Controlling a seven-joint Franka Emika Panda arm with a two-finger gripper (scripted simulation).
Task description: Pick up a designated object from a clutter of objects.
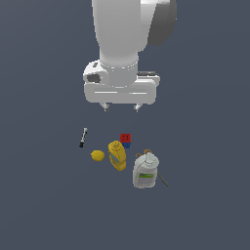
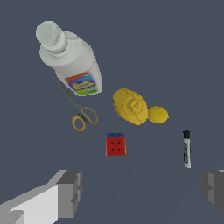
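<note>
In the exterior view the whitish jug point(image 1: 146, 171) with the green label stands nearest the camera, a pair of scissors point(image 2: 78, 111) lying just beside it with the orange handles toward the middle of the cluster. A little further back the yellow mustard bottle point(image 1: 117, 155) stands upright, and the lemon point(image 1: 97, 156), the small smooth oval that the task calls for, lies on the counter point(image 1: 44, 205) just beside it on the exterior view's left; from the wrist view the two look almost touching, though I cannot tell whether they do. That closeness matters, I judge, because one finger would have to slip into the narrow space next to the bottle, so a grip across the lemon's free sides seems the safer choice. Behind the bottle sits the red-and-blue block point(image 1: 126, 140), and off to the exterior view's left, apart from the rest, lies the thin black-and-white marker point(image 1: 83, 137). Furthest back and well above everything hangs the tool point(image 1: 121, 108), its fingers spread wide and holding nothing, pointed straight down. It hovers high, probably so the wrist camera takes in the whole clutter. The descent toward the lemon has not yet begun.
</note>
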